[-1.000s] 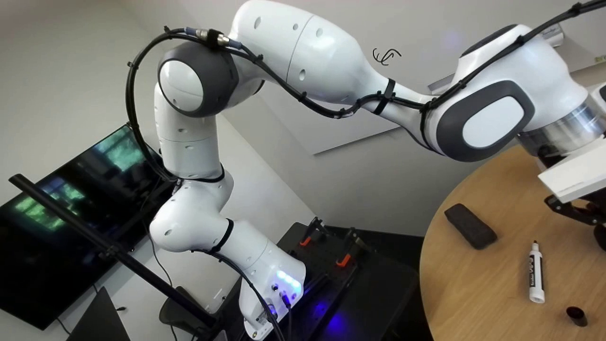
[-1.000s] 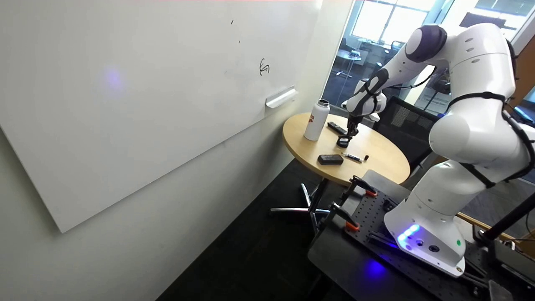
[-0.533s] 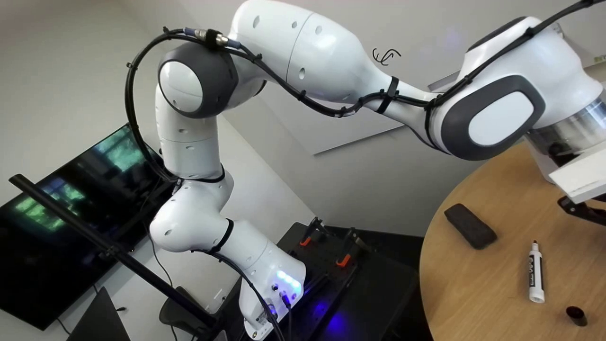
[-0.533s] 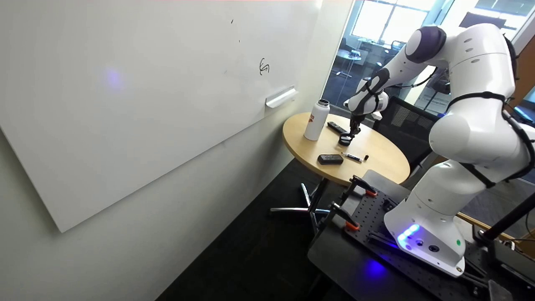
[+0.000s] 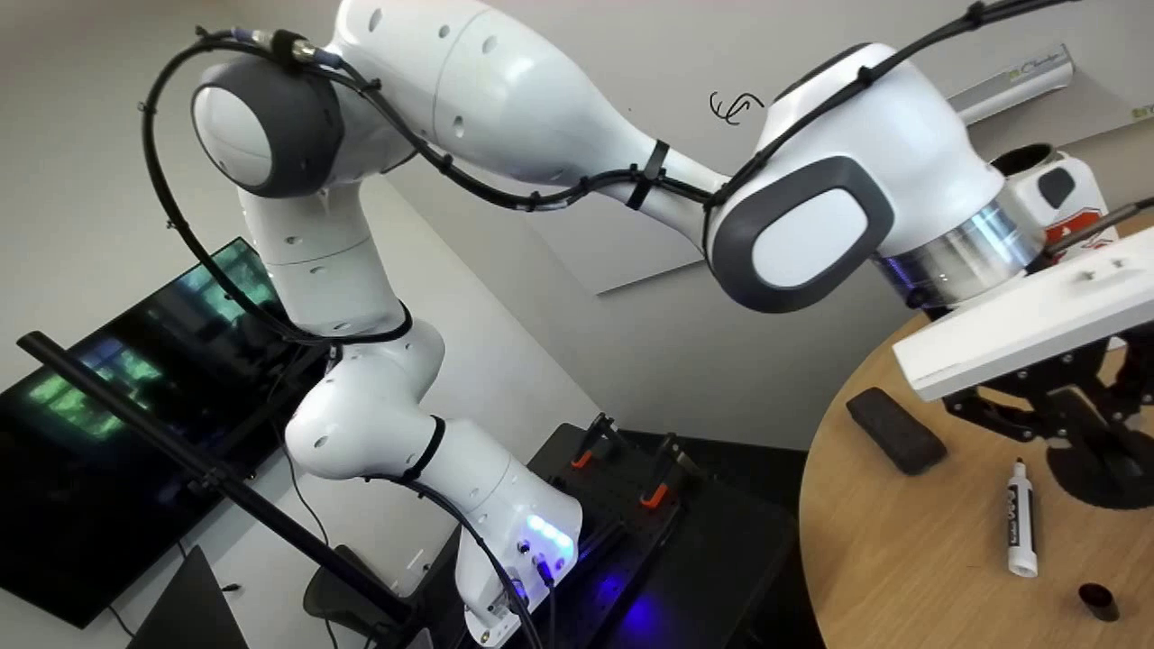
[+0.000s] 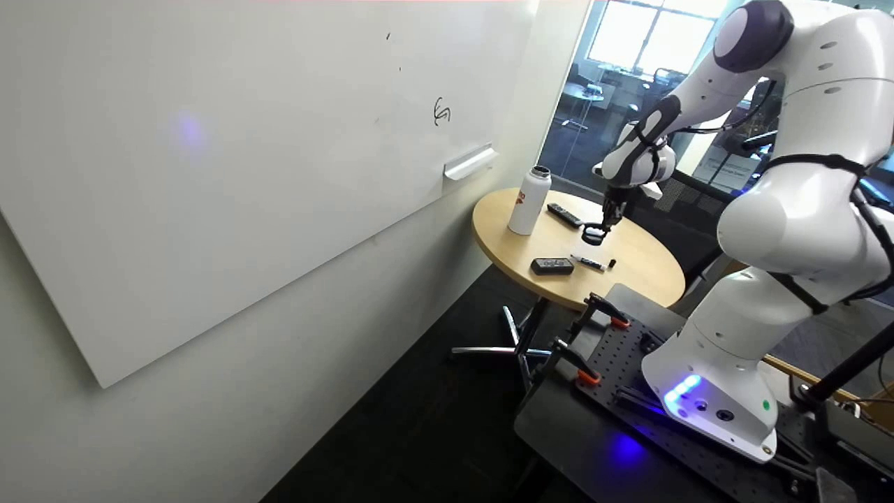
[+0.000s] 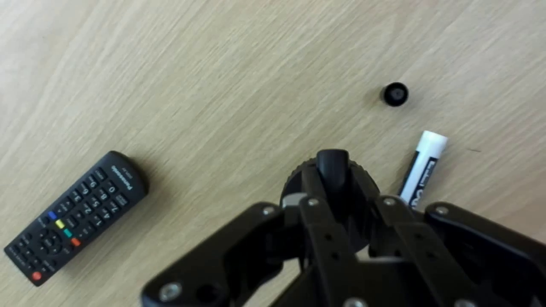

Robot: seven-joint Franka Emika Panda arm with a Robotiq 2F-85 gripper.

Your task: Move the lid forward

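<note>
While my pincer clenches lid by its handle, moving step seems in hand. In wrist view, lid between remote and marker; clearance over table I can't tell. Next likely wants forward shift, clear of marker, then level set-down, release.

The white arm wears a black cable; in an exterior view, silver ring at three o'clock, blue lights at six.
</note>
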